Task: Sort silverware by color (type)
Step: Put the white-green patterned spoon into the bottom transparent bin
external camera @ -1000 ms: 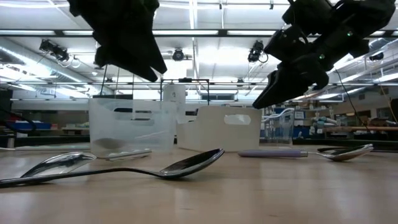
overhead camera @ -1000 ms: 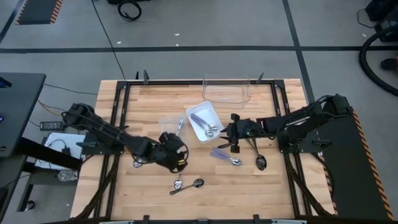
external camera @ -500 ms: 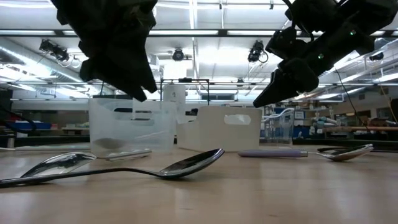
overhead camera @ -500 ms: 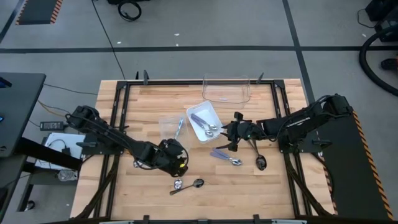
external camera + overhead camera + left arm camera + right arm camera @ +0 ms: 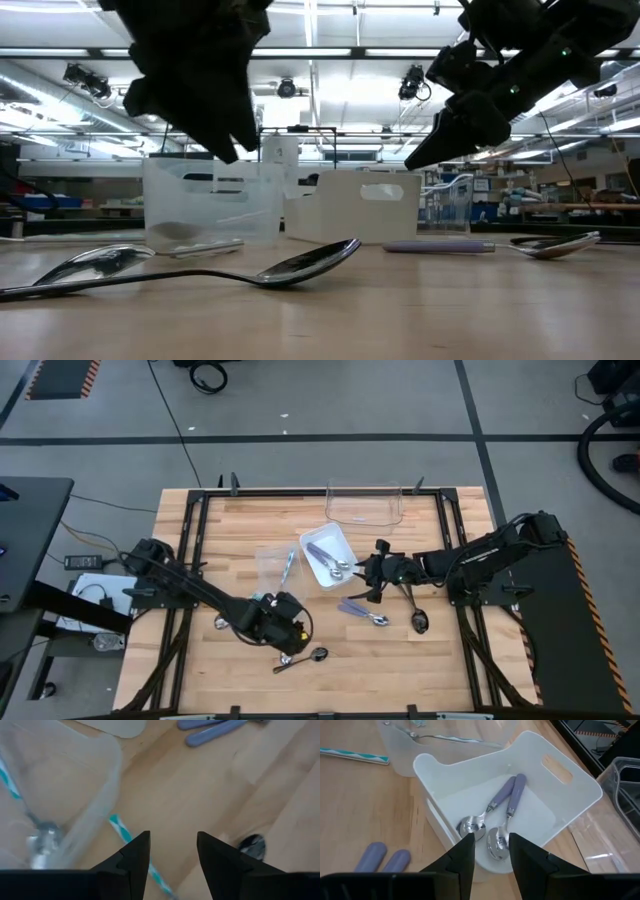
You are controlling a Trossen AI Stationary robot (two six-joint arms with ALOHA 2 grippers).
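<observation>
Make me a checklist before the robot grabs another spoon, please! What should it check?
1. Left gripper open and empty: ok.
2. Left gripper above the two spoons near the front edge: ok.
3. Right gripper open and empty: ok.
4. White bin holds only purple-handled spoons: ok, two inside.
5. Purple-handled spoons on the table not yet sorted: not ok.
6. Which spoon the left gripper should take: cannot tell.

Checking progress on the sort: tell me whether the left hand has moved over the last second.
Yes. In the high view the left hand has moved away from the clear container, toward the two spoons at the table's near edge.
</observation>
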